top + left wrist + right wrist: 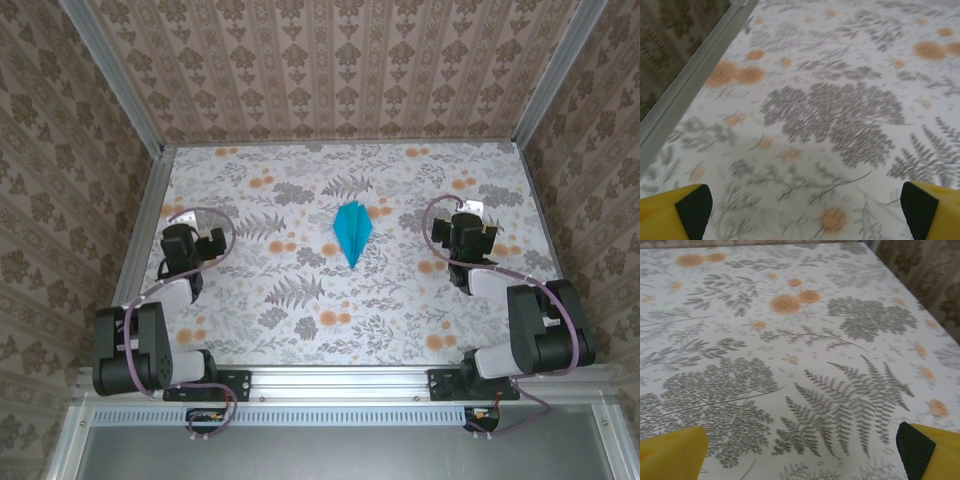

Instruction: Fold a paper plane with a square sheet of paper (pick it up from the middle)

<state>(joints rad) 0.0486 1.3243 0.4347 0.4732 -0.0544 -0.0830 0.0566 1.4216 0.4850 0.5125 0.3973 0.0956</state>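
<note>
1. The paper plane [352, 232] looks done to me. It's a narrow turquoise dart with a centre crease, lying flat on the floral tabletop [300, 300]. Its sharp tip points toward the arm bases and its wider end points away from them.
2. The left gripper [205, 240] sits well off to the plane's left and the right gripper [470, 228] well off to its right, so the plane is between them and neither is touching it.
3. Both tools are spread wide with nothing in them. The left wrist view has the left gripper's [805, 210] yellow fingers [692, 207] at opposite corners with just printed tabletop between them. It's the same for the right gripper [800, 452].
4. Handling guess: it'll be super light and thin, stiff along the creases but floppy in the wings. It should slide easily on that smooth top, and a hard squeeze would crumple it.
5. If it needs picking up, I'd pinch along the centre crease near the middle, where the layers stack up. I wouldn't grab the tip or a wing edge.
6. On containers, the plane isn't in anything. It rests straight on the tabletop.
</note>
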